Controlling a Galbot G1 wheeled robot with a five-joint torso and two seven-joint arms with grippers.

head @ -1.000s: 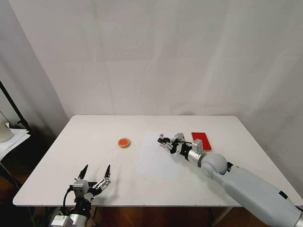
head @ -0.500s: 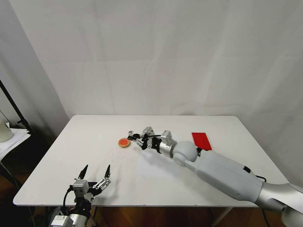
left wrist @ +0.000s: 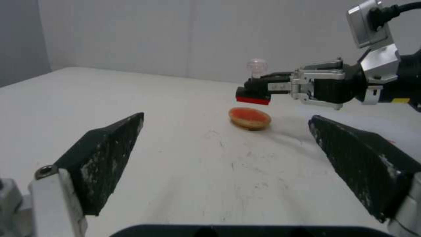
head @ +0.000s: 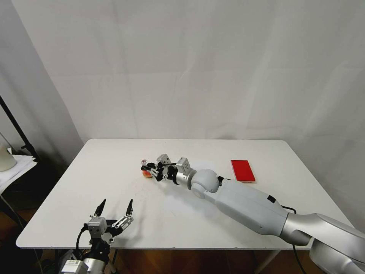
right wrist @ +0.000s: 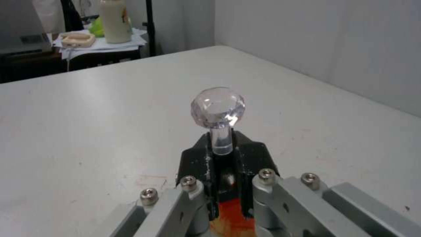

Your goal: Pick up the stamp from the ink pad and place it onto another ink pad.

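One stamp (left wrist: 253, 93) pinched in the right tool (left wrist: 263, 88), just above the round pad (left wrist: 249, 118); left tool (head: 115, 209) wide.

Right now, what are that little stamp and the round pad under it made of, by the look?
The stamp: its knob looks like clear faceted plastic, perhaps glass, since it glints and shows the wall through; the base looks like matte black plastic with a red, inked face. The round pad: its tan rim could be wood or plastic; the top looks like soft, ink-soaked orange-red felt or foam.
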